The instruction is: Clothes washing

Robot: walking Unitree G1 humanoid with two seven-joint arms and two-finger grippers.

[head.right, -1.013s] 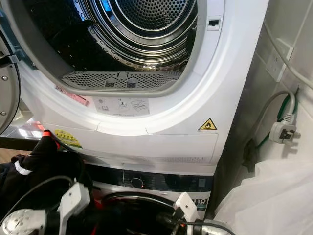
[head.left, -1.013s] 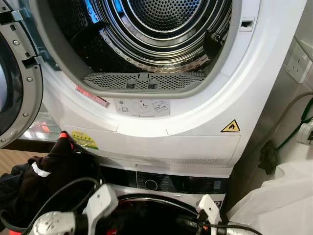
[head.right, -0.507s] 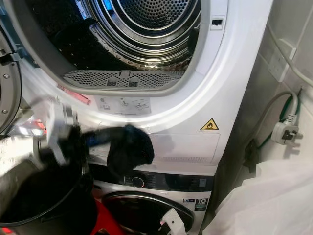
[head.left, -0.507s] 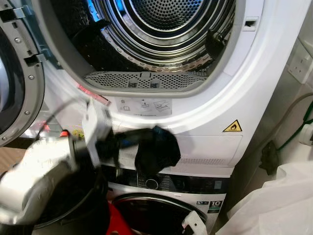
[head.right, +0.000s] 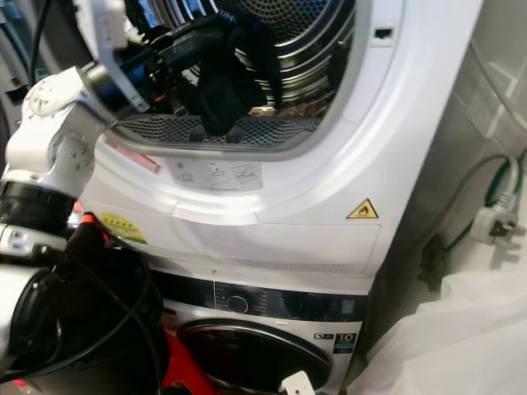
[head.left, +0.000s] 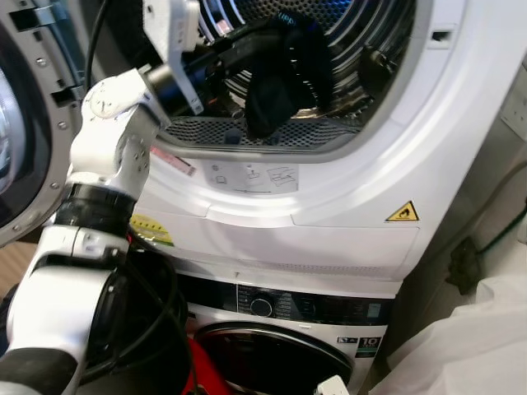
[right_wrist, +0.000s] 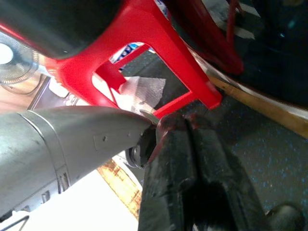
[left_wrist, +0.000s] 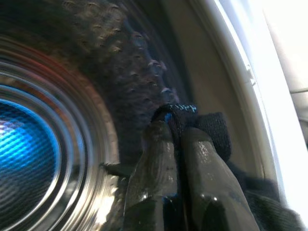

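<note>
Two stacked white front-loaders are filling the head views. The upper machine is standing with its round opening exposed and its door swung out to the robot's left; a yellow warning triangle is sitting on its front panel. Below it, the lower machine is showing a dark control strip with a dial.

Inside the upper machine, the perforated steel drum is catching blue light at its back wall, and a grey lint grille is lying along the bottom lip of the opening.

The left arm is reaching up and into that opening. The left gripper is sitting just inside the drum mouth, its two black fingers pressed together on a dark garment, which is hanging limp from them above the lint grille.

The right gripper is hanging low beside a red plastic stool; its fingers are lying together with nothing between them.

At the far right, a green cable and white plug are hanging against the wall.
</note>
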